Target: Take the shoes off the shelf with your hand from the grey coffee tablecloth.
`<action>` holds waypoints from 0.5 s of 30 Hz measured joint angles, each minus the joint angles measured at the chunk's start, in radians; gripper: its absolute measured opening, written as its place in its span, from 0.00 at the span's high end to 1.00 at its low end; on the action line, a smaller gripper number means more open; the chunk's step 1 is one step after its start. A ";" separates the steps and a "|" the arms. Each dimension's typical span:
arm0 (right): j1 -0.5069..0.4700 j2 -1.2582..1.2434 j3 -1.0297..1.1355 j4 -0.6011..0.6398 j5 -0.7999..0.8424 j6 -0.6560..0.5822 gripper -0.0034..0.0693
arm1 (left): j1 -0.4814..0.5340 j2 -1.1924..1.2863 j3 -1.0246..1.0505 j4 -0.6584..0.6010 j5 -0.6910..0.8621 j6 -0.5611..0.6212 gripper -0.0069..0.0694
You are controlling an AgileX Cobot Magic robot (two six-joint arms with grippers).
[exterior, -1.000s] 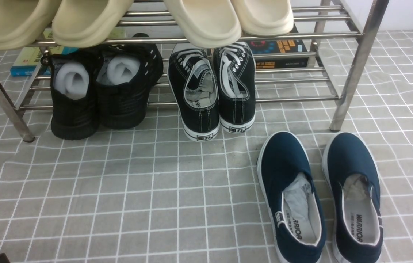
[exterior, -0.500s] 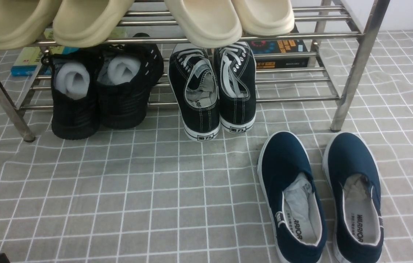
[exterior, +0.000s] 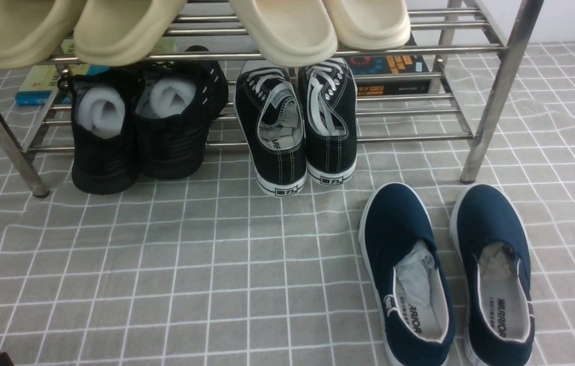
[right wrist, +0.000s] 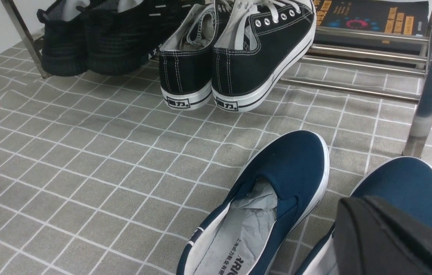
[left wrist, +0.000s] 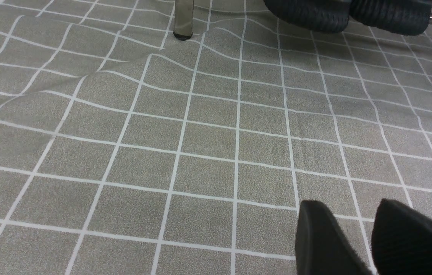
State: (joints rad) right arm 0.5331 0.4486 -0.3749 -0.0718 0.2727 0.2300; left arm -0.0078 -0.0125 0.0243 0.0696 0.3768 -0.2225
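The shoes (exterior: 445, 277), 2 navy canvas slip-ons with white rubber soles and white trim, lie side by side on the grey coffee tablecloth (exterior: 190, 284), toes toward the shelf (exterior: 495, 86) and clear of its lower bars. Crumpled grey paper fills each opening; the insoles read WARRIOR. The cloth is grey-brown with a white square grid, lightly wrinkled near the rack leg.

The shelf is polished silver tube, 2 tiers of parallel bars on slanted legs. Its lower tier carries 2 all-black shoes (exterior: 140, 127) stuffed with white foam and 2 black lace-up sneakers (exterior: 297, 127) with white laces, heels overhanging the front bar. 4 cream moulded slippers (exterior: 190, 25) sit on the upper tier. Books (exterior: 389, 73) lie behind the rack.

The right claw (right wrist: 391, 240), matte black, is clenched on nothing and is held well above the cloth, to the right of the right slip-on. The left claw (left wrist: 372, 236) hangs low above bare cloth with a narrow gap between its 2 fingers, released, holding nothing.
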 joint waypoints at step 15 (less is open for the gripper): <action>-0.191 -0.077 0.000 0.000 0.003 0.000 0.95 | 0.000 0.000 0.000 0.000 0.000 0.000 0.60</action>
State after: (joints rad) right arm 0.3421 0.3718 -0.3749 -0.0718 0.2753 0.2300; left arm -0.0078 -0.0125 0.0243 0.0696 0.3768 -0.2225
